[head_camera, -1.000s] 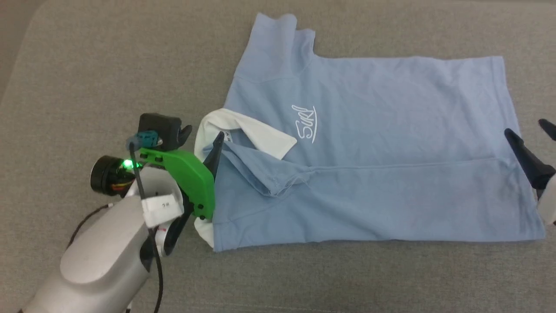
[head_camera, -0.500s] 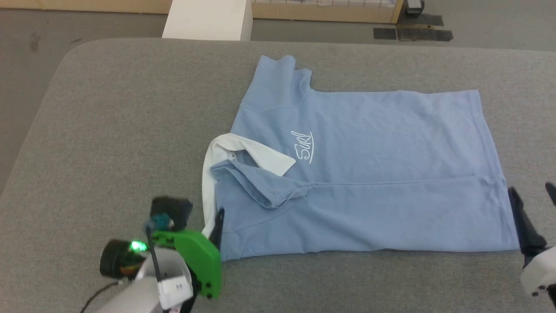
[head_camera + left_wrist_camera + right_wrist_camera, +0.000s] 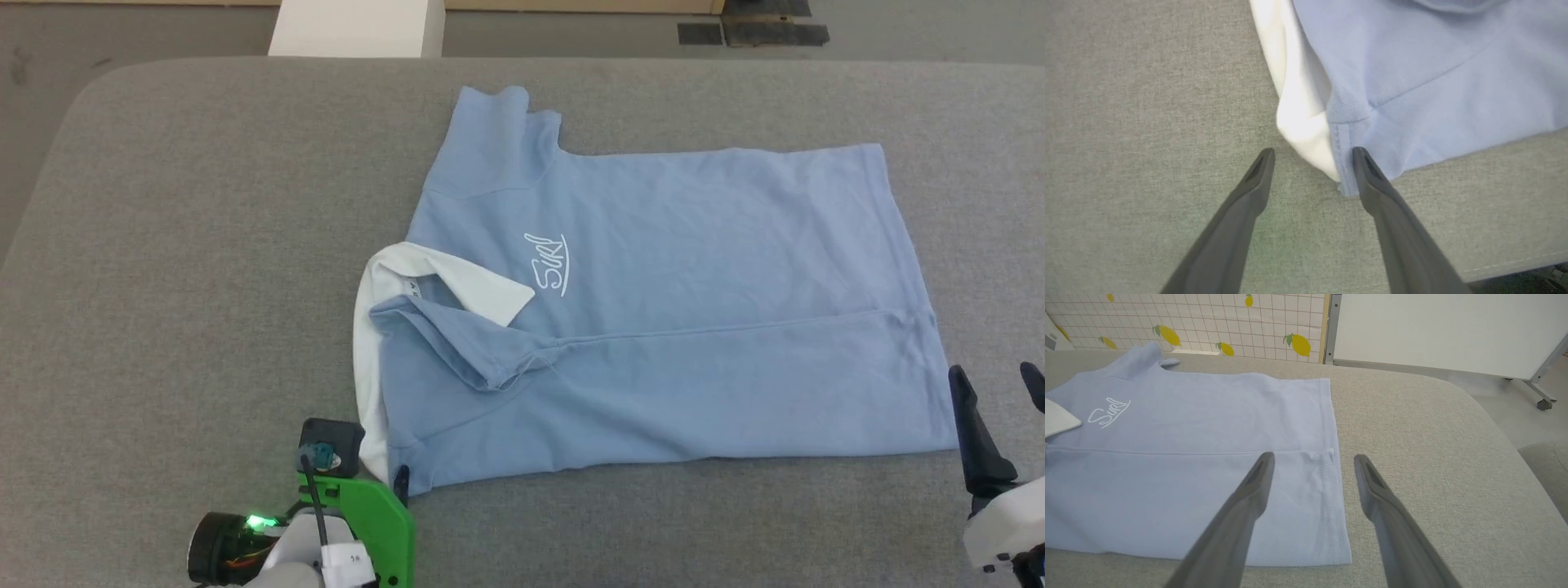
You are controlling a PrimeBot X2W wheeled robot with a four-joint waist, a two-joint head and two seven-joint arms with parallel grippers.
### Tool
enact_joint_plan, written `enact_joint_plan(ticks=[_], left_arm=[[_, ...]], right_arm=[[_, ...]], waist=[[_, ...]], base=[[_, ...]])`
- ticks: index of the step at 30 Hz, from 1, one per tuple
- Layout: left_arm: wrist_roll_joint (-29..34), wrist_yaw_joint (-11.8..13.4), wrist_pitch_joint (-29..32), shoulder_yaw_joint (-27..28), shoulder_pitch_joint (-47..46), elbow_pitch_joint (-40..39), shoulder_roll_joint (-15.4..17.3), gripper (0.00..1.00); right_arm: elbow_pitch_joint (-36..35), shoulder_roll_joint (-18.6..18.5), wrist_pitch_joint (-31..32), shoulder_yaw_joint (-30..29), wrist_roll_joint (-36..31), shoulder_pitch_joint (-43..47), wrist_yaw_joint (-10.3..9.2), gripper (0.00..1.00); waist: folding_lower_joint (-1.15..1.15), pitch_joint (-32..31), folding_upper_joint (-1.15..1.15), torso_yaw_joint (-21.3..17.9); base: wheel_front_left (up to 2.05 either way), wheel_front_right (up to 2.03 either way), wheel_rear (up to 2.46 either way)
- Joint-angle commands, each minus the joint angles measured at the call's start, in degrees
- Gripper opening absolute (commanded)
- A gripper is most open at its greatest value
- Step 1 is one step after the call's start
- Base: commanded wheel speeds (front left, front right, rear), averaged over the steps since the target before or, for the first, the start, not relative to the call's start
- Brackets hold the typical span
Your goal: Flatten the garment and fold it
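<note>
Shirt (image 3: 653,327) corner lies between spread left jaws; hem edge between spread right jaws. Right wrist view adds lemon-print wall (image 3: 1208,318).

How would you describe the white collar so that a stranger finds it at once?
A light blue polo shirt lies on the grey padded table, hem toward the robot's right. At its opposite end, beside the left end effector, the collar curves around the neck opening. It alone is white cloth; the chest lettering is white too, but thin script.

Left end effector (image 3: 1312,150) and right end effector (image 3: 1313,455), both with jaws apart.
</note>
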Motion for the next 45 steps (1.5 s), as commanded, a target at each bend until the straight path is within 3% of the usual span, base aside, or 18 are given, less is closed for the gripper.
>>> enact_joint_plan(ticks=[1, 10, 11, 12, 13, 14, 19, 25, 30, 37, 38, 39, 40, 45], left_arm=[[0.4, 0.5, 0.4, 0.1, 0.0, 0.6, -0.1, 1.0], [-2.2, -1.1, 5.0, -1.3, -0.3, 3.4, -1.2, 1.0], [-2.5, -1.2, 5.4, -1.4, -0.2, 3.6, -1.3, 0.85], [-2.9, -1.3, 5.7, -1.5, -0.2, 3.9, -1.5, 0.39], [-3.3, -1.4, 5.9, -1.4, -0.1, 4.1, -1.7, 0.1], [-3.5, -1.7, 5.9, -1.4, -0.1, 4.3, -1.9, 0.0], [-3.7, -2.7, 4.1, -0.5, -0.7, 4.4, -2.2, 0.0], [-2.5, -3.0, 1.9, 0.4, -2.1, 1.4, -1.3, 0.0], [-0.9, -3.0, 2.2, 0.0, -3.7, -1.7, -0.3, 0.0], [0.1, -2.9, 2.9, -0.5, -5.0, -3.8, 0.3, 0.0], [0.2, -2.9, 3.0, -0.6, -5.0, -3.8, 0.4, 0.0], [0.3, -2.9, 3.0, -0.7, -5.1, -3.8, 0.6, 0.0], [0.4, -2.9, 3.1, -0.8, -5.0, -3.7, 0.7, 0.0], [0.2, -2.9, 3.0, -0.9, -4.1, -2.8, 1.7, 0.0]], right_arm=[[-0.6, 0.3, 0.2, -0.1, 0.0, -0.4, -0.1, 1.0], [-1.9, 0.7, 0.0, 0.2, 0.0, -1.9, -0.1, 1.0], [-1.9, 0.7, 0.0, 0.2, 0.0, -2.0, -0.1, 1.0], [-2.0, 0.7, 0.0, 0.2, -0.1, -2.1, -0.1, 1.0], [-2.0, 0.8, 0.0, 0.1, -0.1, -2.2, -0.1, 1.0], [-1.9, 0.7, 0.1, 0.1, -0.1, -2.2, -0.1, 1.0], [-0.8, 0.1, 2.7, -0.3, -0.4, -2.3, -0.1, 1.0], [3.5, 0.6, 12.7, -1.6, -2.4, -4.1, -0.1, 1.0], [8.6, 2.6, 20.9, -4.2, -5.6, -7.7, -0.1, 1.0], [13.2, 5.6, 27.0, -7.2, -9.6, -9.6, -0.1, 1.0], [13.5, 5.9, 27.7, -7.0, -9.8, -9.5, -0.1, 0.63], [13.6, 6.1, 28.0, -6.8, -9.8, -9.4, -0.1, 0.13], [13.6, 6.4, 28.2, -6.7, -9.7, -9.3, -0.1, 0.0], [12.3, 7.1, 28.4, -6.3, -8.2, -8.4, -0.1, 0.0]], waist=[[0.0, 1.3, 0.0, -0.6], [0.0, 4.9, 0.0, -1.4], [0.0, 5.0, 0.0, -1.4], [0.0, 5.1, 0.0, -1.4], [0.0, 5.2, 0.0, -1.3], [0.0, 5.1, 0.0, -1.2], [0.0, 4.1, 0.0, -0.3], [0.0, 3.7, 0.0, 1.1], [0.0, 4.9, 0.0, 2.2], [0.0, 6.1, 0.0, 3.1], [0.0, 6.1, 0.0, 3.1], [0.0, 6.0, 0.0, 3.1], [0.0, 5.8, 0.0, 3.0], [0.0, 3.8, 0.0, 2.3]], base=[[0.0, 0.0, 0.0], [0.0, 0.0, 0.0], [0.0, 0.0, 0.0], [0.0, 0.0, 0.0], [0.0, 0.0, 0.0], [0.0, 0.0, 0.0], [0.0, 0.0, 0.0], [0.0, 0.0, 0.0], [0.0, 0.0, 0.0], [0.0, 0.0, 0.0], [0.0, 0.0, 0.0], [0.0, 0.0, 0.0], [0.0, 0.0, 0.0], [0.0, 0.0, 0.0]])
